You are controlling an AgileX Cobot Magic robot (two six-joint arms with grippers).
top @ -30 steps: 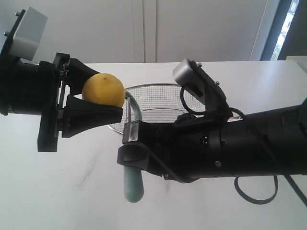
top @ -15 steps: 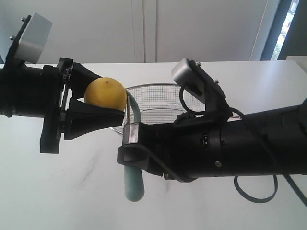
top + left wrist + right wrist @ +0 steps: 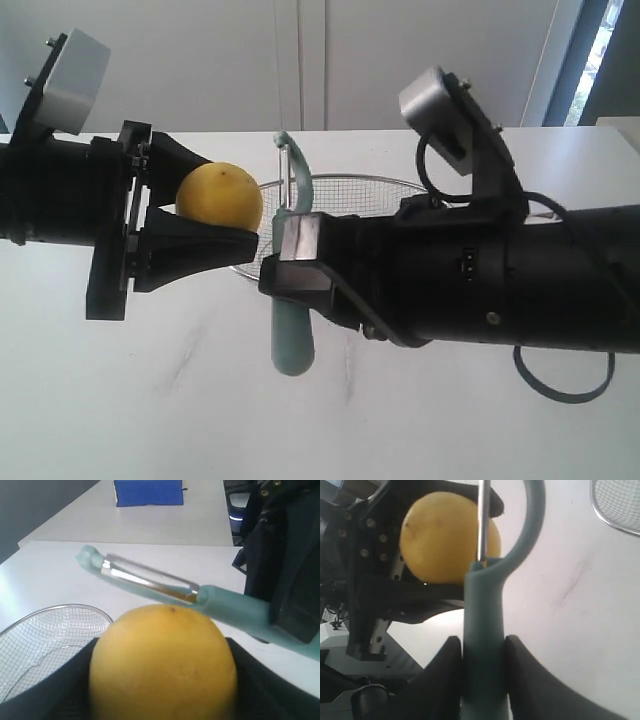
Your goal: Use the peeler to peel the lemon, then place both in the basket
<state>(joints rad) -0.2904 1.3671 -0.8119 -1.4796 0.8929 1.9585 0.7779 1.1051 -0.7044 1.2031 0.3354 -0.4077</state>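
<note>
The lemon [image 3: 220,196] is held clear of the surface [image 3: 150,400] at the left centre of the exterior frame, clamped between the black fingers of the left end effector [image 3: 228,196]. The peeler [image 3: 292,338] is grasped by its teal handle in the right end effector [image 3: 296,270], near the middle of the frame. It is stood roughly upright, with the curved head and metal blade raised just to the right of the lemon. The blade is not touching the peel. The basket [image 3: 350,181] is seen resting on the surface further back, in the upper middle of the frame, partly hidden.
</note>
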